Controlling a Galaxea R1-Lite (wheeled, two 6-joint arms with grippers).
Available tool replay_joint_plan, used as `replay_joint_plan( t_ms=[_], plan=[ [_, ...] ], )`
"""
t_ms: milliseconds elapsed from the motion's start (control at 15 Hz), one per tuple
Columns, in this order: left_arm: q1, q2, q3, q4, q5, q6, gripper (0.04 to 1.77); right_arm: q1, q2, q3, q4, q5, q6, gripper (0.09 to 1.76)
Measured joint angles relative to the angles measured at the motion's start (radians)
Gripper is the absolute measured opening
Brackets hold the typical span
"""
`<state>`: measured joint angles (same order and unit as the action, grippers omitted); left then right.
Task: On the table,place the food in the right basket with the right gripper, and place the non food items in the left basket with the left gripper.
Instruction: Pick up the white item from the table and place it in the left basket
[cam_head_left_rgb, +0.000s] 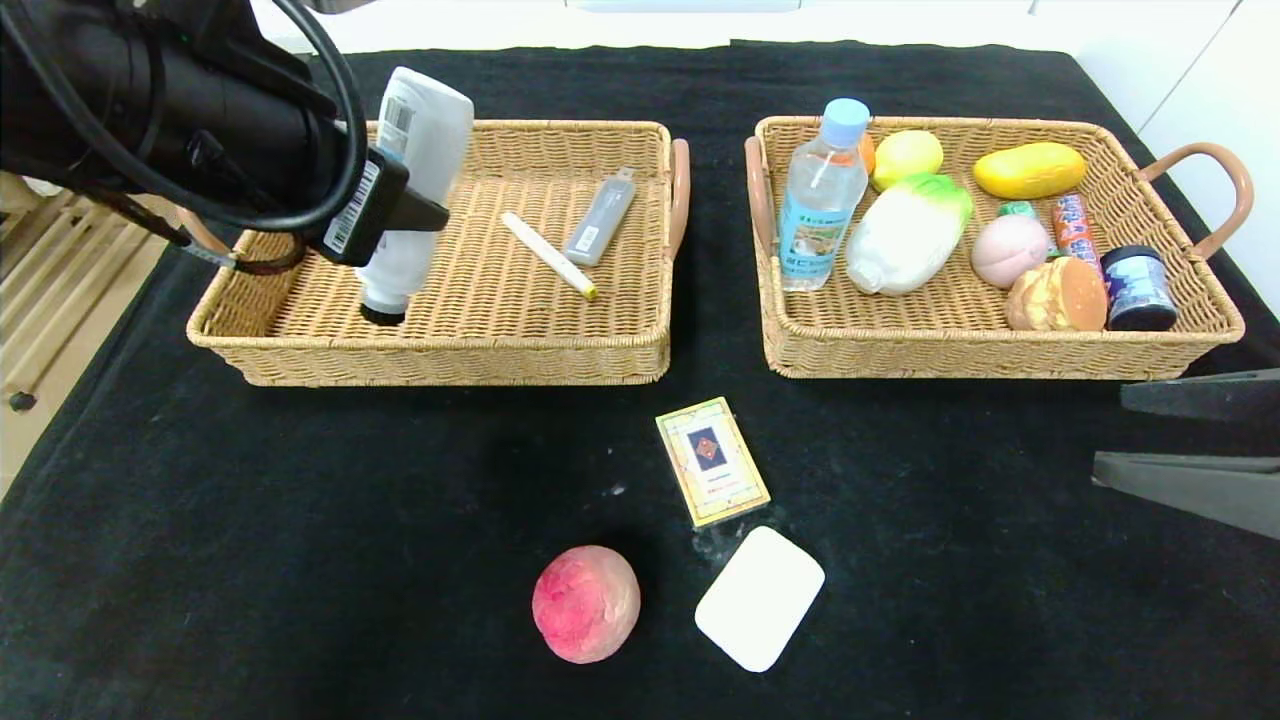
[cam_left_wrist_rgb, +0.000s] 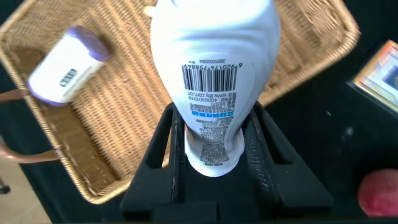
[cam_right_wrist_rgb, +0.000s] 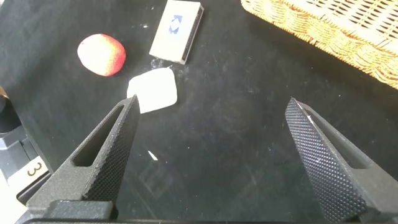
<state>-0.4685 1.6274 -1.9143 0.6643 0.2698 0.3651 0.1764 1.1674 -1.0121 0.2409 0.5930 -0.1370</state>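
Left gripper (cam_head_left_rgb: 420, 215) clamped on white bottle (cam_head_left_rgb: 415, 185), brush tip down over left basket (cam_head_left_rgb: 560, 350).

Released tilted, could topple onto the marker (cam_head_left_rgb: 548, 254). Right gripper (cam_right_wrist_rgb: 211, 162) spread wide, low by right basket (cam_head_left_rgb: 960, 350). Peach (cam_head_left_rgb: 586, 603), card box (cam_head_left_rgb: 712, 460), pad (cam_head_left_rgb: 760, 597) on black-clothed table (cam_head_left_rgb: 300, 560); white walls beyond.

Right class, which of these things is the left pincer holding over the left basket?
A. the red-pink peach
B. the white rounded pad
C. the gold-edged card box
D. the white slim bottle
D: the left pincer is shut on the white slim bottle above the left basket, while the peach, card box and white pad lie on the table.
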Motion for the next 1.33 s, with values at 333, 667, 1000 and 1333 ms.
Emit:
replay_joint_plan(
  t_ms=[333, 667, 1000, 1333],
  plan=[
    [0.068, 0.041, -0.011, -0.161, -0.010, -0.021, 0.64, -0.003, 0.000, 0.000, -0.001, 0.000, 0.000, 1.71],
    [0.127, 0.102, -0.007, -0.271, -0.021, -0.058, 0.64, -0.006, -0.001, -0.001, -0.001, 0.001, 0.000, 1.71],
    [0.201, 0.172, -0.005, -0.386, -0.094, -0.083, 0.64, -0.017, -0.007, -0.001, -0.001, 0.001, 0.000, 1.71],
    [0.244, 0.229, -0.006, -0.464, -0.135, -0.120, 0.64, -0.019, -0.011, -0.001, -0.001, 0.003, 0.000, 1.71]
  ],
)
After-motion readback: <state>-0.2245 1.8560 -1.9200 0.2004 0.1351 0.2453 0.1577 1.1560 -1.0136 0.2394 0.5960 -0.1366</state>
